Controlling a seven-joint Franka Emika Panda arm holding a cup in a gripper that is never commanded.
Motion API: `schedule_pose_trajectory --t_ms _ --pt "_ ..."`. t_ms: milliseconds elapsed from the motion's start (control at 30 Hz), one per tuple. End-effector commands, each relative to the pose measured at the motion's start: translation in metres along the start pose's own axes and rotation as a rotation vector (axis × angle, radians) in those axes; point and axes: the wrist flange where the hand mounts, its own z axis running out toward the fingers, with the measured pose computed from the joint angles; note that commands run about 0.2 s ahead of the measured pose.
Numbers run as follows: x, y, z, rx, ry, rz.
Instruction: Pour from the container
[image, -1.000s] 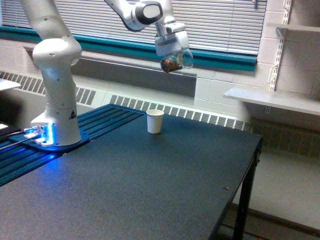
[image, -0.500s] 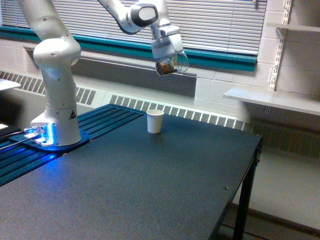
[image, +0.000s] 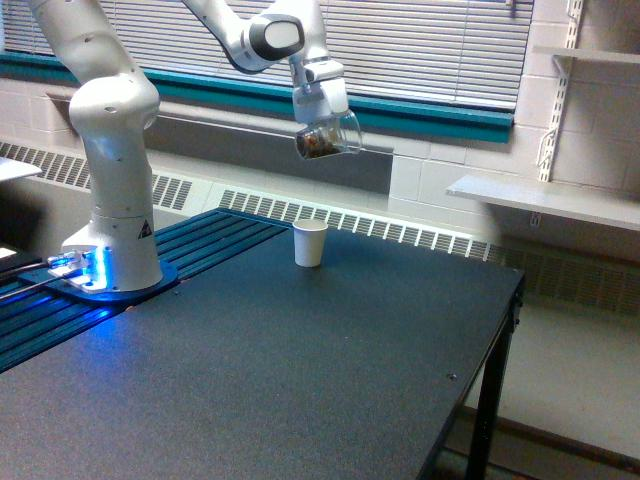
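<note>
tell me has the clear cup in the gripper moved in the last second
Yes. The clear cup has shifted toward the exterior view's left, now above the white paper cup, which stayed put.

The gripper (image: 322, 118) moved toward the exterior view's left and ended up high above the white cup (image: 310, 242). It carried the container (image: 328, 137) along with it. The container also turned: its open end had pointed more toward the camera, and the brown bits sat lower in the container's left end.
</note>
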Motion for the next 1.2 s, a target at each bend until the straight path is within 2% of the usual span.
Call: schedule_pose_trajectory --t_ms 33,433,1200 --pt "-0.010 0.004 -0.003 -0.004 -0.014 0.057" --pt "-0.018 0.010 -0.001 -0.009 -0.038 0.128" --pt "-0.033 0.015 0.007 0.013 -0.097 0.252"
